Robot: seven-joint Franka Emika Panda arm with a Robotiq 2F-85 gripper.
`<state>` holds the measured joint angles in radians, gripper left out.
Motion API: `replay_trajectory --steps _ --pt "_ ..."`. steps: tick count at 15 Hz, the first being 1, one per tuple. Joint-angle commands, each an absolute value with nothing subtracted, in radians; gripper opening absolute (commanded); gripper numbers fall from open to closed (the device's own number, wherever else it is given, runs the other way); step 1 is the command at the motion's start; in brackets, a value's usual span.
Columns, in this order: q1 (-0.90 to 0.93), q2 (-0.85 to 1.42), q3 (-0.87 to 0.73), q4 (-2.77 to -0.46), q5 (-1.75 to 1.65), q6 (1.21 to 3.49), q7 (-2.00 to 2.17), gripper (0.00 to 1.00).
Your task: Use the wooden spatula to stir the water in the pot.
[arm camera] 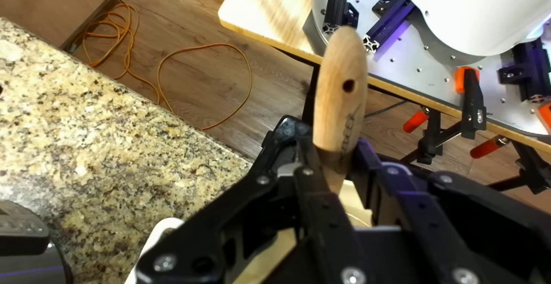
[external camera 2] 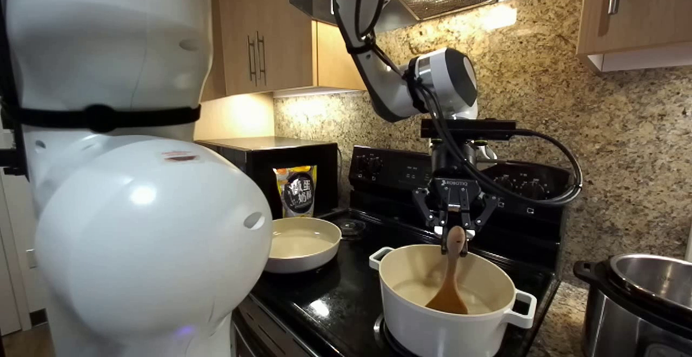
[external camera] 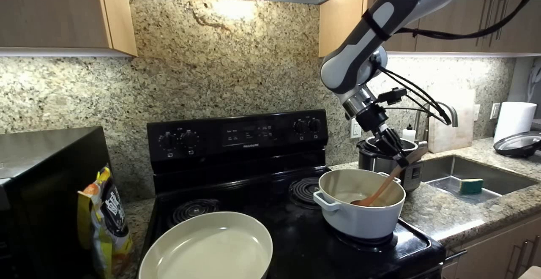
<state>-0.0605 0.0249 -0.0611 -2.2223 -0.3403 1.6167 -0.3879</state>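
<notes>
The white pot (external camera: pixel 359 222) stands on a front burner of the black stove, and it also shows in an exterior view (external camera 2: pixel 432 329). The wooden spatula (external camera: pixel 383 186) leans in the pot, its flat end down near the pot's bottom and its handle above the rim; it also shows in an exterior view (external camera 2: pixel 448 295). My gripper (external camera 2: pixel 454 248) is above the pot, shut on the upper handle. In the wrist view the spatula's handle end (arm camera: pixel 341 88) sticks out past the fingertips (arm camera: pixel 336 152). The flat end is hidden there. Water is hard to make out.
A large shallow cream pan (external camera: pixel 215 249) sits on the stove (external camera: pixel 291 236) beside the pot. A steel cooker (external camera 2: pixel 616 313) stands close to the pot on the granite counter (arm camera: pixel 107 146). A snack bag (external camera: pixel 113 224) and a sink with a sponge (external camera: pixel 471 186) are farther off.
</notes>
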Motion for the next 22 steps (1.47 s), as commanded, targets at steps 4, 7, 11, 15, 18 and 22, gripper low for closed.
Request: replay_trajectory --steps 4,7,11,15,18,22 --pt "-0.052 0.046 -0.051 -2.161 -0.346 1.608 -0.357 0.06" --pt "-0.061 0.063 -0.061 -2.134 -0.336 1.601 -0.347 0.06" --pt "-0.068 0.1 -0.074 -2.106 -0.335 1.572 -0.338 0.06" --pt "-0.08 0.118 -0.083 -2.117 -0.333 1.55 -0.346 0.06" --pt "-0.08 0.098 -0.079 -2.148 -0.349 1.549 -0.37 0.06" --pt "-0.064 0.093 -0.054 -2.154 -0.362 1.579 -0.415 0.06"
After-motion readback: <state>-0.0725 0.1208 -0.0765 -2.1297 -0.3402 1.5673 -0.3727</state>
